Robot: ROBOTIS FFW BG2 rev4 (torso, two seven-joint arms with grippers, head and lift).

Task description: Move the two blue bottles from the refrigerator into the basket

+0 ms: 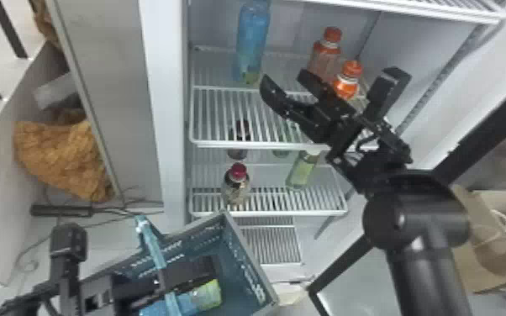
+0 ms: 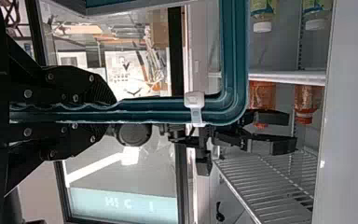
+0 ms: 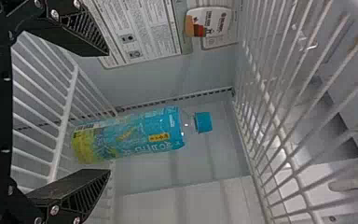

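Standing shelved: one blue bottle (image 1: 253, 38)

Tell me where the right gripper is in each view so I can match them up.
Head view: right gripper, upper right of centre.
Left wrist view: right side, just below mid-height.
Right wrist view: left edge, fingers high and low.
Shared landmark: the fridge's wire shelves.

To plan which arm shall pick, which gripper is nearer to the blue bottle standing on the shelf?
Right: the right gripper faces the blue bottle, open, not touching; the left gripper is farther, clamped on the basket's handle.
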